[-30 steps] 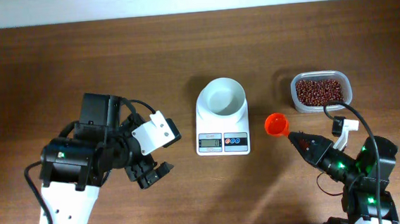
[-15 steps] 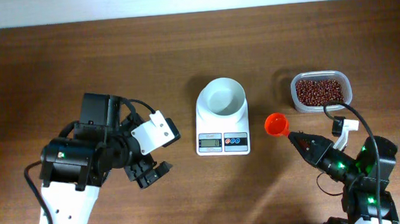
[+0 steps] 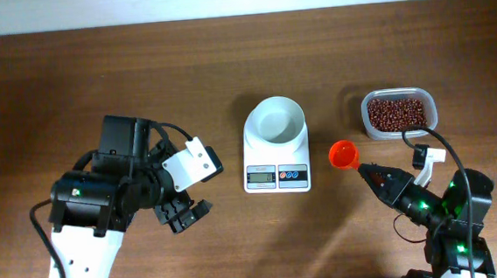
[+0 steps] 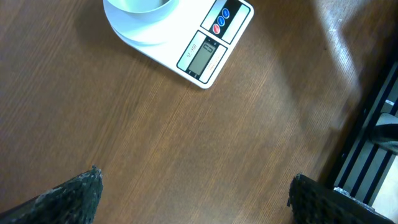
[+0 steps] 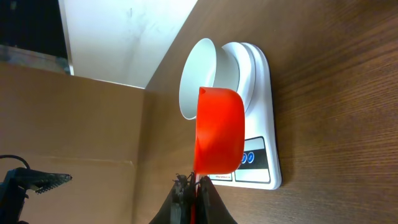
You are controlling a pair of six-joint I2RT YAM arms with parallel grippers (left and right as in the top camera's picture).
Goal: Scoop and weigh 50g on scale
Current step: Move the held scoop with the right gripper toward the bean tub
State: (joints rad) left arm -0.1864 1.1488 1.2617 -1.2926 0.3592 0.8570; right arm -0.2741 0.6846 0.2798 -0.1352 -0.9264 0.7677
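The white scale (image 3: 276,159) stands at mid-table with an empty white bowl (image 3: 275,121) on it; its display and buttons face the front edge. To its right my right gripper (image 3: 364,169) is shut on the handle of an orange-red scoop (image 3: 344,156), held just right of the scale (image 5: 258,143); the scoop (image 5: 219,130) looks empty. My left gripper (image 3: 184,215) hovers open over bare wood left of the scale (image 4: 205,43), its fingertips (image 4: 81,193) wide apart with nothing between them.
A clear plastic tub of red-brown beans (image 3: 397,113) sits at the right, behind the scoop. A pale wall runs along the table's far edge. Black frame parts (image 4: 379,124) show past the table's front edge.
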